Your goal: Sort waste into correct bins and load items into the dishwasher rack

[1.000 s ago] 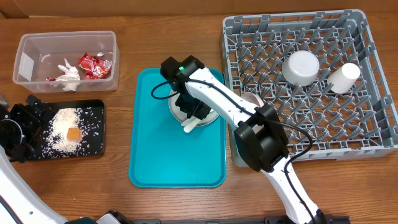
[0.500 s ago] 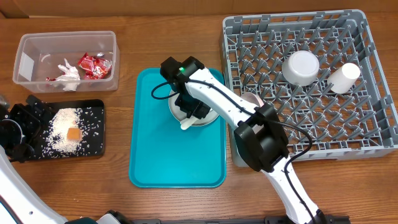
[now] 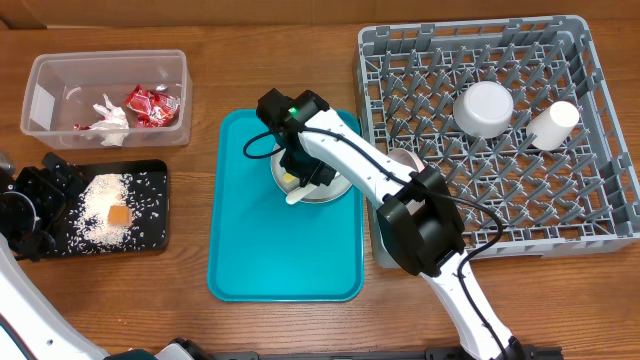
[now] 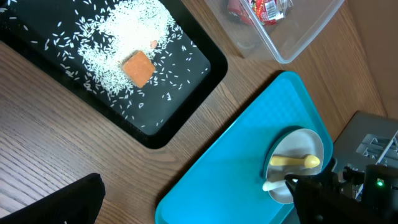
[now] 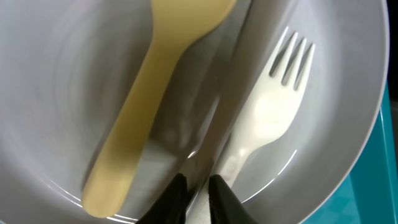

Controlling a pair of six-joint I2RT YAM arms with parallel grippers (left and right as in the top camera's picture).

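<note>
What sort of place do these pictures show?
Probably a robot test bench staged as a dish-clearing station: a wooden table carries a dishwasher rack, a teal tray, and a clear tub and black tray holding waste.

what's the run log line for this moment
right gripper: jaws shut on fork handle | spoon beside it on plate | left gripper beside black tray

The work surface is a wooden table with medium-brown, lengthwise grain, seen in the overhead and left wrist views. A paler tan strip borders the frame's upper left. Lighting is even, casting soft shadows.
</note>
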